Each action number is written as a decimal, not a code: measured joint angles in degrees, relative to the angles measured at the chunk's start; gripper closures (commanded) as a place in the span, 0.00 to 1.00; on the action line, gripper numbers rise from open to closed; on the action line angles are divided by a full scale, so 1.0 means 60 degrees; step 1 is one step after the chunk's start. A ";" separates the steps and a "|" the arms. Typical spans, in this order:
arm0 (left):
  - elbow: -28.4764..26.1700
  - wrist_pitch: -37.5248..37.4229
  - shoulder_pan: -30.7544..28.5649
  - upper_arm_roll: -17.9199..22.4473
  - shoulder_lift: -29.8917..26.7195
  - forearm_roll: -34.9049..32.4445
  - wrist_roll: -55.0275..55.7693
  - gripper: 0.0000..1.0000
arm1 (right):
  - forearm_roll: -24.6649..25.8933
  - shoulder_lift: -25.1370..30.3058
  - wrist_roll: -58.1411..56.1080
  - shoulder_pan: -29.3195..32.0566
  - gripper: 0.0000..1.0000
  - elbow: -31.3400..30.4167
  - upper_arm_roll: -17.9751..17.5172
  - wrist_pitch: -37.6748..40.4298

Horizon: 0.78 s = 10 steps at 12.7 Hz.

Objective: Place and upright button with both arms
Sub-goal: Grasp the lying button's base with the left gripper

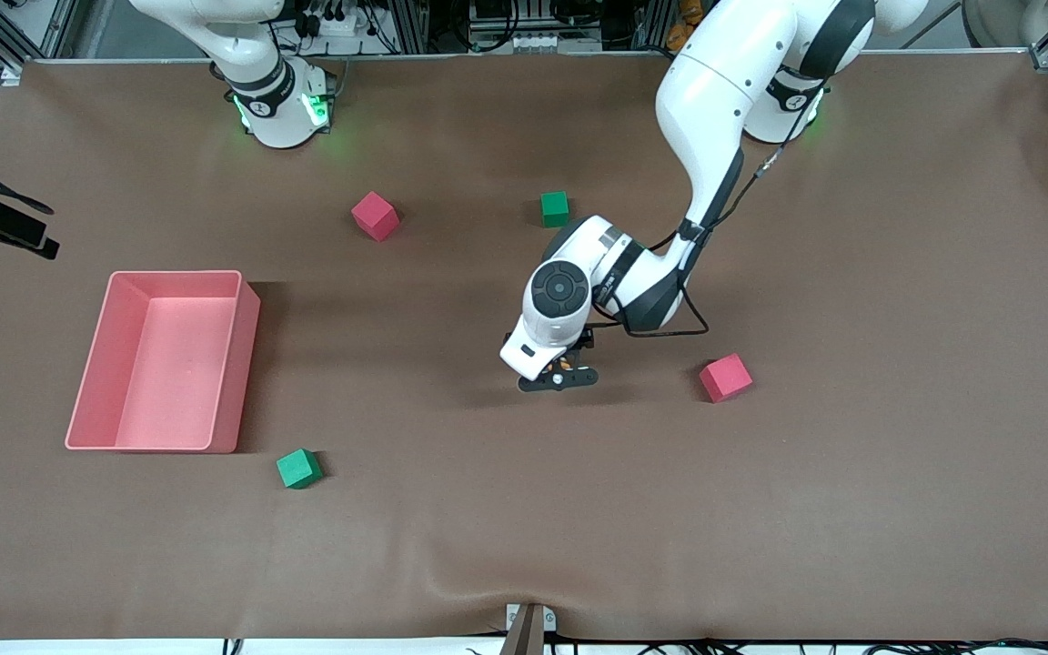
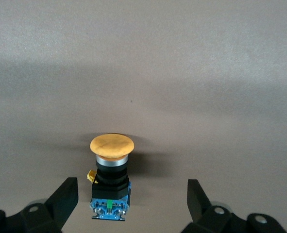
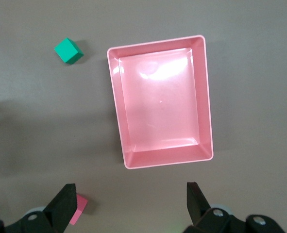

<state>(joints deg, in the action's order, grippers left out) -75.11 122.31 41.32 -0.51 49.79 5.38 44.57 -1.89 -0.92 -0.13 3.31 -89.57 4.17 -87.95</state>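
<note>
The button (image 2: 111, 170) lies on its side on the brown table, orange cap pointing away from the fingers and its blue base toward them. My left gripper (image 2: 132, 201) is open and low over it. The button's base sits between the two black fingers (image 2: 64, 199), closer to one, and touches neither. In the front view the left gripper (image 1: 560, 375) is over the middle of the table, and the hand hides nearly all of the button. My right gripper (image 3: 131, 204) is open and empty, held high over the table beside the pink bin (image 3: 155, 44). The front view shows that arm's base and, at the left edge, its gripper.
The pink bin (image 1: 237, 364) stands toward the right arm's end. A red cube (image 1: 375, 216) and a green cube (image 1: 555, 208) lie nearer the bases. Another red cube (image 1: 726, 377) lies beside the left gripper. A second green cube (image 1: 298, 468) lies near the bin.
</note>
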 measured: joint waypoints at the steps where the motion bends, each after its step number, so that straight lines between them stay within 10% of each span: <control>1: -0.0059 -0.0002 -0.0003 0.0021 0.0007 -0.0091 0.0000 0.02 | 0.0000 0.0002 0.0000 0.0004 0.00 0.0090 0.0018 -0.0026; 10: -0.0530 -0.0011 0.0013 0.0044 0.0018 -0.0494 -0.0001 0.22 | -0.0017 0.0000 0.0001 -0.0343 0.00 0.0333 -0.0072 -0.0441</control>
<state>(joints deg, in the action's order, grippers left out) -78.29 122.25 41.40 -0.25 49.90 2.42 44.56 -2.00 -0.92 -0.12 1.25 -87.58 3.74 -90.59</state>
